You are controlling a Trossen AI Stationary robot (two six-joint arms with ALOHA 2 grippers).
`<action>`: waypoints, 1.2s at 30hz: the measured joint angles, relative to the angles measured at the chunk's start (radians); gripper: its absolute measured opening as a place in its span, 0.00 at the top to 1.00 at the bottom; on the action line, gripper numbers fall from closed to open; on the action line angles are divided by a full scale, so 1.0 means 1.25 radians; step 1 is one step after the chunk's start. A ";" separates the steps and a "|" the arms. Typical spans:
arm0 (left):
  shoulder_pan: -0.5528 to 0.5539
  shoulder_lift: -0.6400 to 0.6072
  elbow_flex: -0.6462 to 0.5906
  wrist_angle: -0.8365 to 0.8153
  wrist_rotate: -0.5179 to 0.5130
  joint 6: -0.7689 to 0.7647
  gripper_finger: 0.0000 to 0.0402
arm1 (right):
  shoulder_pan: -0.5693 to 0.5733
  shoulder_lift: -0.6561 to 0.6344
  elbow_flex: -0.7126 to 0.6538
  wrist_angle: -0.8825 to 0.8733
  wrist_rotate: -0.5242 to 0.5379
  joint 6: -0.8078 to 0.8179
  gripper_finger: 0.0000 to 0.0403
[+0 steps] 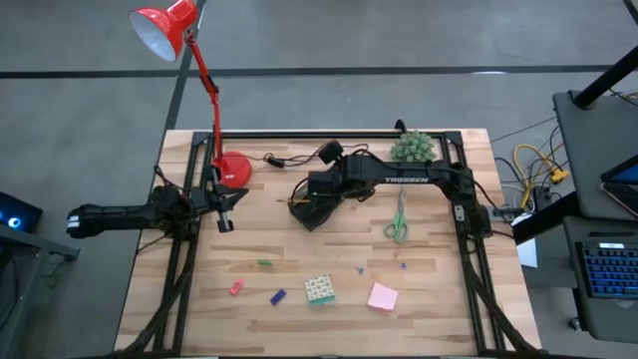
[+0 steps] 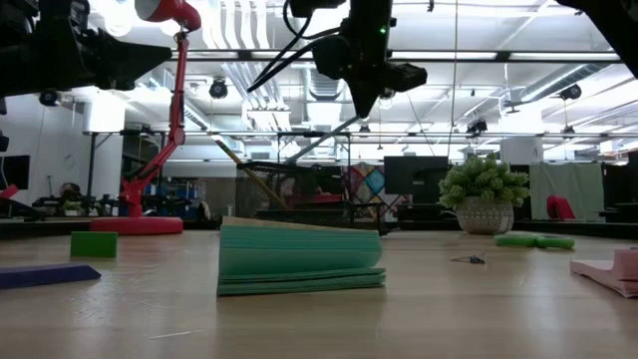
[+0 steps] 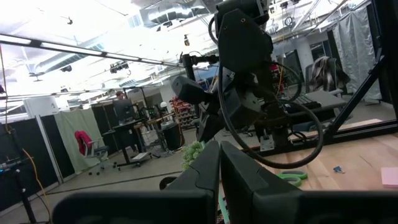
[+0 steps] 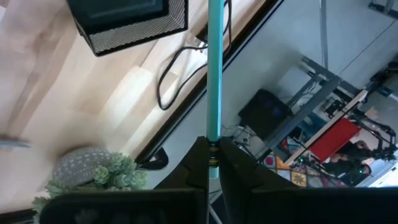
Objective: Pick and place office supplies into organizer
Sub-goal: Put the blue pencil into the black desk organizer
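Observation:
My right gripper point(image 4: 213, 146) is shut on the teal pen point(image 4: 215, 74) and hovers over the black mesh organizer point(image 4: 127, 22), near the table's middle point(image 1: 309, 202). A wooden pencil point(image 2: 244, 172) leans in the organizer point(image 2: 299, 189). Green-handled scissors point(image 1: 398, 221), a pink sticky-note pad point(image 1: 383, 297), a green-white block point(image 1: 319, 289) and small red point(image 1: 236, 287), blue point(image 1: 278, 296) and green point(image 1: 264, 263) pieces lie flat on the table. My left gripper point(image 1: 225, 219) waits shut at the left side, holding nothing point(image 3: 219, 155). My right gripper pinches the teal pen between its two fingers point(image 4: 198, 168), near the end with a dark band point(image 4: 213, 160). The pen runs along the fingers and sticks out well beyond their tips. It is lifted clear of the table and the organizer.
A red desk lamp stands on its round base point(image 1: 233, 170) at the far left, with a black cable point(image 1: 284, 160) beside it. A potted green plant point(image 1: 411, 149) sits at the far edge. Black frame rails point(image 1: 469, 219) run along both sides of the table.

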 joint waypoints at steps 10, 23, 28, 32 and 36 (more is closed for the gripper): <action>0.000 0.000 0.000 0.000 0.000 0.000 1.00 | -0.008 0.000 0.000 0.007 0.000 -0.041 0.97; 0.000 0.000 0.000 0.000 0.000 0.000 1.00 | -0.010 0.000 0.000 0.031 0.026 -0.131 0.97; 0.000 0.000 0.000 0.000 0.000 0.000 1.00 | -0.009 0.000 -0.005 0.095 0.025 -0.201 0.97; 0.000 0.000 0.000 0.000 0.000 0.000 1.00 | -0.009 0.000 -0.015 0.112 0.025 -0.263 0.97; 0.000 0.000 0.000 0.000 0.000 0.000 1.00 | -0.009 0.000 -0.028 0.117 0.025 -0.286 0.97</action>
